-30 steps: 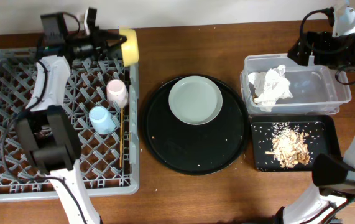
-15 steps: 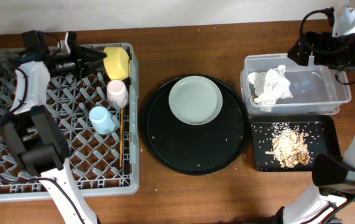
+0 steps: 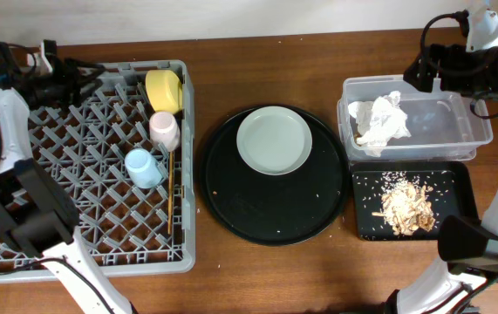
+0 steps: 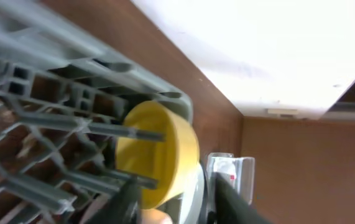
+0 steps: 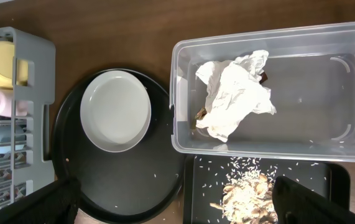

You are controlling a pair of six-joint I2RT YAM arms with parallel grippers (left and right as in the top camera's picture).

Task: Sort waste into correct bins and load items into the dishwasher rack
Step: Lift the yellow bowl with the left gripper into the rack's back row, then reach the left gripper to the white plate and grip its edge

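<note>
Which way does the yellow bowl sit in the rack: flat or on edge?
On edge: the yellow bowl stands between pegs of the dishwasher rack.

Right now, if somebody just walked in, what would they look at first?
The big grey dishwasher rack on the left grabs the eye, with a bright yellow bowl tipped on its side in the rack's far right corner. In the middle, a pale plate sits on a large round black tray. On the right, a crumpled white napkin lies in a clear tub.
</note>
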